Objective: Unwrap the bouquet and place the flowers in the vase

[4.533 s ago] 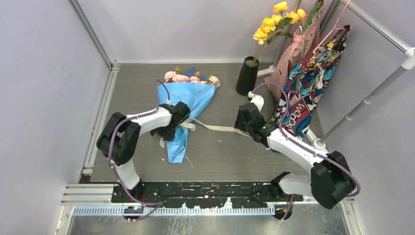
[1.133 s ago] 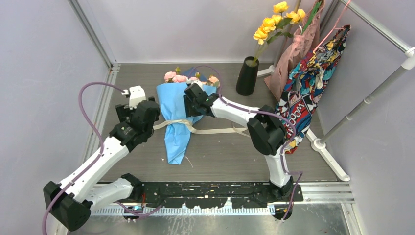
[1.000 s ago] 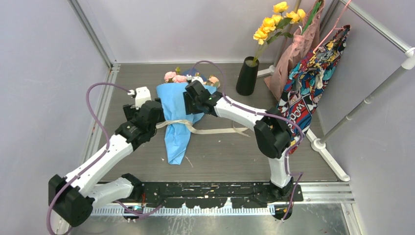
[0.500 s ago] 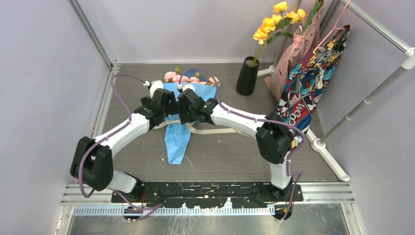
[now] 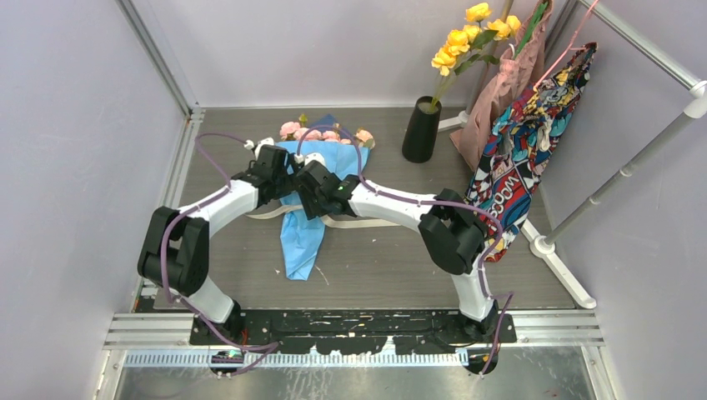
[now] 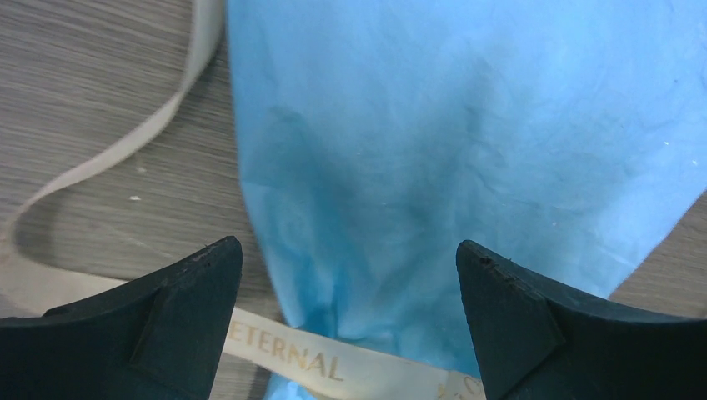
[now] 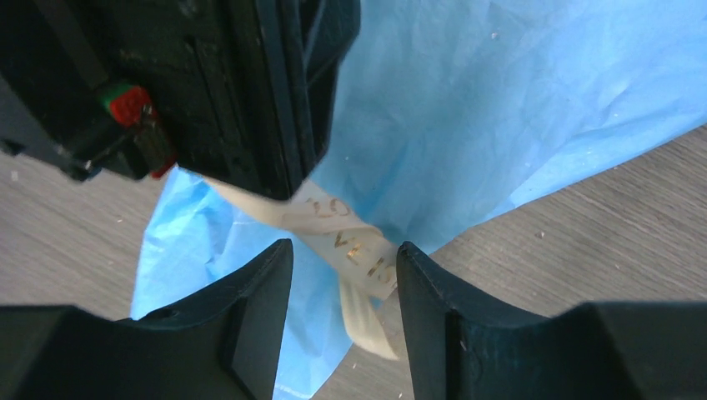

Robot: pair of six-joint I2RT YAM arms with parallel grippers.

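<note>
Both hands crowd the blue-paper cone bouquet of pink roses (image 5: 304, 229) at twelve o'clock: left hand (image 6: 350, 258) spread wide, right hand (image 7: 344, 260) half-spread astride cream ribbon (image 7: 329, 223); open grey wooden bench (image 5: 383, 262) toward five o'clock.

My table (image 5: 375, 267) is grey wood-grain board. The bouquet (image 5: 302, 237) lies flat on it, the tip of its blue paper cone toward me and the pink roses (image 5: 321, 133) at the far end. Its cream ribbon (image 5: 373, 222) trails out to both sides. The black vase (image 5: 421, 132) stands upright at far right, near a rack's white foot (image 5: 546, 244).
</note>
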